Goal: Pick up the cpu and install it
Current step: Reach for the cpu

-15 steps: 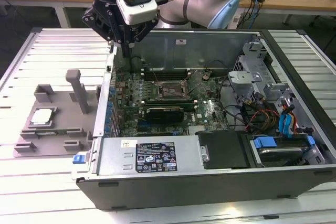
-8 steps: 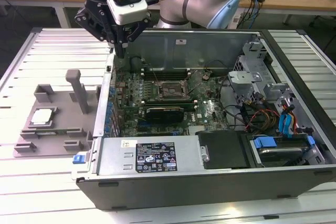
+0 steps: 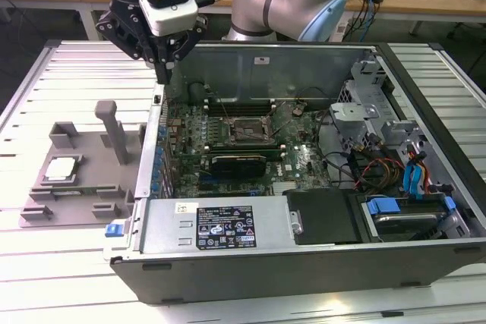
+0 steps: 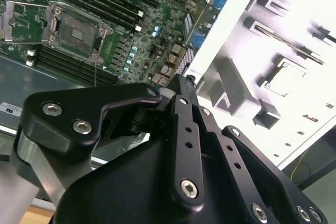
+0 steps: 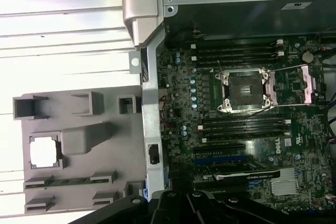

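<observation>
The cpu (image 3: 62,168) is a small shiny square lying flat in a recess of the grey fixture tray (image 3: 45,210), at the exterior view's left, outside the computer case. It also appears as a bright square in both wrist views (image 4: 286,80) (image 5: 43,152). The black socket (image 3: 247,130) with its metal frame sits on the green motherboard inside the case (image 5: 245,90). My gripper (image 3: 162,73) hangs shut and empty above the case's wall nearest the tray, between cpu and socket. Its black fingers (image 4: 181,129) run together towards the tips.
The open computer case (image 3: 228,259) holds memory slots, a black expansion card (image 3: 239,163), cables and a drive cage (image 3: 410,172) at the exterior view's right. A tall grey post (image 3: 114,130) stands on the fixture tray. The slatted metal table (image 3: 45,278) lies all around.
</observation>
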`<state>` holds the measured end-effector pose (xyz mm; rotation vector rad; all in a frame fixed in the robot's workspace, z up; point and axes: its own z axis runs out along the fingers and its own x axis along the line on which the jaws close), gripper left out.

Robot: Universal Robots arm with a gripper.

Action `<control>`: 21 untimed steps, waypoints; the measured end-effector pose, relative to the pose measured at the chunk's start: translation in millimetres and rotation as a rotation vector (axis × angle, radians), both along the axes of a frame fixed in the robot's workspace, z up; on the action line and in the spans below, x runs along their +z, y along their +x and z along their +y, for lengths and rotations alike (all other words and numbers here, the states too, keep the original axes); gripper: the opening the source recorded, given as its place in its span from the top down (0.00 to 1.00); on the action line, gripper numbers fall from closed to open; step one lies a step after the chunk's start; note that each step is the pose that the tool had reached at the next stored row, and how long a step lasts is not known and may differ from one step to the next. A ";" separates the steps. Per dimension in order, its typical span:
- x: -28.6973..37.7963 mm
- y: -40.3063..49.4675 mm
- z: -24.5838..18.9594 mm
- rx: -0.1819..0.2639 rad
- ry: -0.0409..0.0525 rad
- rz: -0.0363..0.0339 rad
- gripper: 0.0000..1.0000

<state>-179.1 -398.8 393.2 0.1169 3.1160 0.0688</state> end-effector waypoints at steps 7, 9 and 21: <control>0.0 -10.4 0.0 0.000 0.0000 0.0000 0.89; 0.0 -15.4 0.0 0.000 0.0000 0.0000 0.89; 0.0 -41.7 0.0 0.000 0.0000 0.0001 0.89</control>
